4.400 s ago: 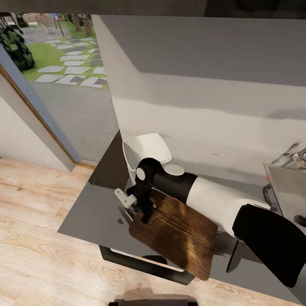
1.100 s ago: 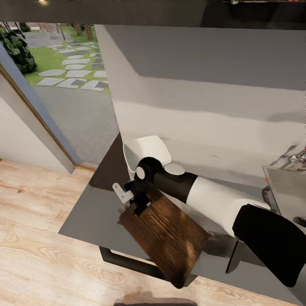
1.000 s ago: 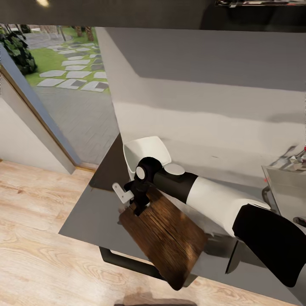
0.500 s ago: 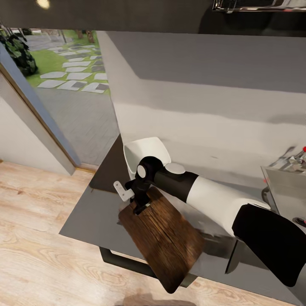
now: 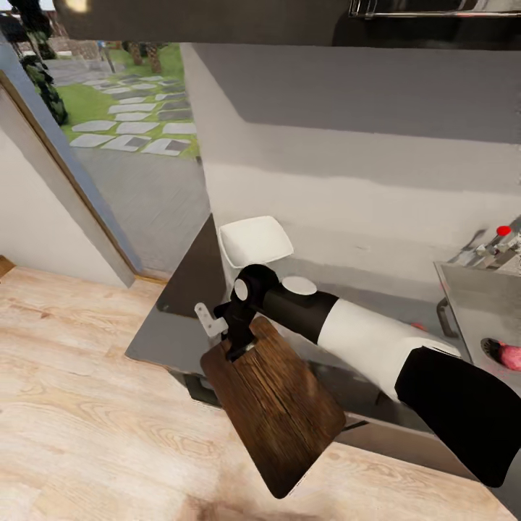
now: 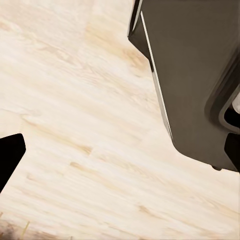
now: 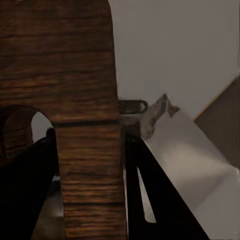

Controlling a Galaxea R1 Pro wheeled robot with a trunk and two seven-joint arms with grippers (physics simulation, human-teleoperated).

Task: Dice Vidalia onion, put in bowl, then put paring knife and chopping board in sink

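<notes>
Firmly clamped in my right gripper (image 5: 239, 352), the dark, grained chopping board (image 5: 275, 412) hangs tilted; its top edge is cut off in my wrist view.

The chopping board (image 5: 275, 412) overhangs open floor (image 5: 87, 405); the bowl (image 5: 255, 242) stands behind it.

We look down on a pale wooden floor (image 6: 85, 140) with light, streaky grain running across most of the view. A large dark grey body (image 6: 192, 75) with a straight edge and a thin lighter rim comes in from one side and stands over the floor, with a rounded black part (image 6: 231, 107) at its outer border; we cannot tell what it belongs to. A small black wedge (image 6: 9, 157) cuts in at the opposite border, and we cannot tell whether it is part of the end effector.
</notes>
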